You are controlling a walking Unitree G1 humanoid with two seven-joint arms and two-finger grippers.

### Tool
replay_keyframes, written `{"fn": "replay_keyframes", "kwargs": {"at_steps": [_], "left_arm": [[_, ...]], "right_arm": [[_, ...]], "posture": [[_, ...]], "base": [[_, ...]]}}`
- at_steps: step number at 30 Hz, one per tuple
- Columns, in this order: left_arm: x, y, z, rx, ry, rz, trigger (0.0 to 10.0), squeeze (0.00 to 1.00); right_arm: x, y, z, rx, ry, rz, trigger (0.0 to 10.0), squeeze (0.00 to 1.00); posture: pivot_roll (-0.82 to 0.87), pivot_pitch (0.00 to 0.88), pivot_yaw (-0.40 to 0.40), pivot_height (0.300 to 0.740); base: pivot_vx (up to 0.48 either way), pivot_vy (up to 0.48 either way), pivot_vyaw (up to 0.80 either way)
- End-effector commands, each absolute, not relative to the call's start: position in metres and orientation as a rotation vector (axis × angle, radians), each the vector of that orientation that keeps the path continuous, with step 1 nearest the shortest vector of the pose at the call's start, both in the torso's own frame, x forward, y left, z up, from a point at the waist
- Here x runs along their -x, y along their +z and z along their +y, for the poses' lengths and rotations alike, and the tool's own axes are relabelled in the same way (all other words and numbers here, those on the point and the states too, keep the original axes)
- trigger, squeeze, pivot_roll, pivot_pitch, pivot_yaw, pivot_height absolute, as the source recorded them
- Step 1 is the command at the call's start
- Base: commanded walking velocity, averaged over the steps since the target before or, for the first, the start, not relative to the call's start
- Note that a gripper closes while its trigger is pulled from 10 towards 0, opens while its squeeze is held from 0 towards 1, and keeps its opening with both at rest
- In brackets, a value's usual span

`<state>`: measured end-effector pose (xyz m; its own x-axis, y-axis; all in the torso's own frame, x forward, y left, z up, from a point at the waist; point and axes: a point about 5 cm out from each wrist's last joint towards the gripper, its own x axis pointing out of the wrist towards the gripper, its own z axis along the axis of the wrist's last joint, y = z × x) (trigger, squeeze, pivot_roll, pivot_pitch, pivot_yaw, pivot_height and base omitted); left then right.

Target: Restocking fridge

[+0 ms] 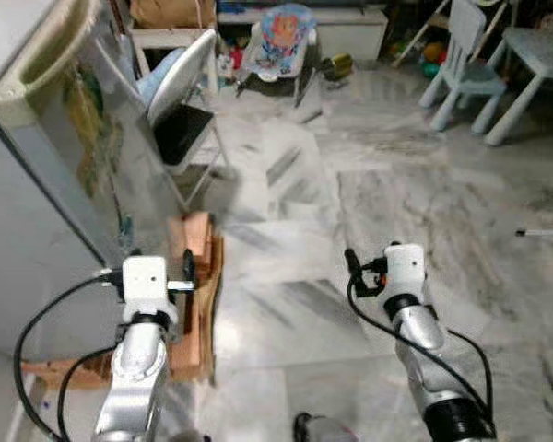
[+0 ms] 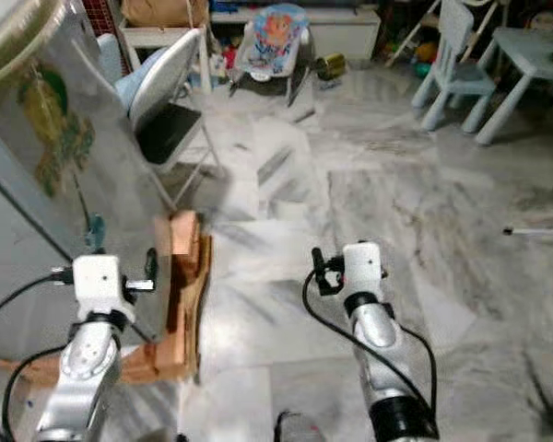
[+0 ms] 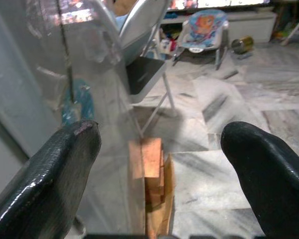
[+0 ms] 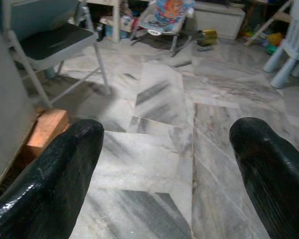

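Observation:
The grey fridge (image 1: 64,184) stands at my left with its door shut and a green and yellow sticker on its side. My left gripper (image 3: 159,144) is raised beside the fridge's lower corner, open, with nothing between its fingers (image 3: 55,169). My right gripper (image 4: 167,144) is held up over the marble floor (image 1: 396,203) to the right, also open and holding nothing. In the left eye view both arms rise from below, the left gripper (image 1: 186,273) close to the fridge and the right gripper (image 1: 352,265) well apart from it.
Orange-brown wooden blocks (image 1: 199,276) lie against the fridge's base. A grey folding chair (image 1: 180,101) stands just behind the fridge. Farther back are a baby bouncer (image 1: 281,41), a pale blue child's chair (image 1: 465,64) and a small table (image 1: 539,55).

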<state>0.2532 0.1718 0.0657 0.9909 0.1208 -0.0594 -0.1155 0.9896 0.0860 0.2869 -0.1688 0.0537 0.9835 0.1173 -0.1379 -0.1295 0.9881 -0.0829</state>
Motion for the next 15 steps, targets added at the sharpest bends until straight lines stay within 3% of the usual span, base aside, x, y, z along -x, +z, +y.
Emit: {"fn": "replay_keyframes", "kwargs": {"at_steps": [1, 15], "left_arm": [[-0.253, 0.062, 0.179, -0.102, 0.157, 0.088, 10.0, 0.00], [-0.281, 0.068, 0.202, -0.127, 0.280, 0.089, 10.0, 0.00]], "right_arm": [[-0.287, 0.056, -0.171, 0.098, 0.121, 0.127, 10.0, 0.00], [-0.277, 0.055, -0.167, 0.071, 0.190, 0.143, 10.0, 0.00]], "posture": [[-0.04, 0.070, 0.010, 0.740], [-0.07, 0.076, 0.005, 0.740]], "base": [[0.000, 0.000, 0.00], [0.000, 0.000, 0.00]]}}
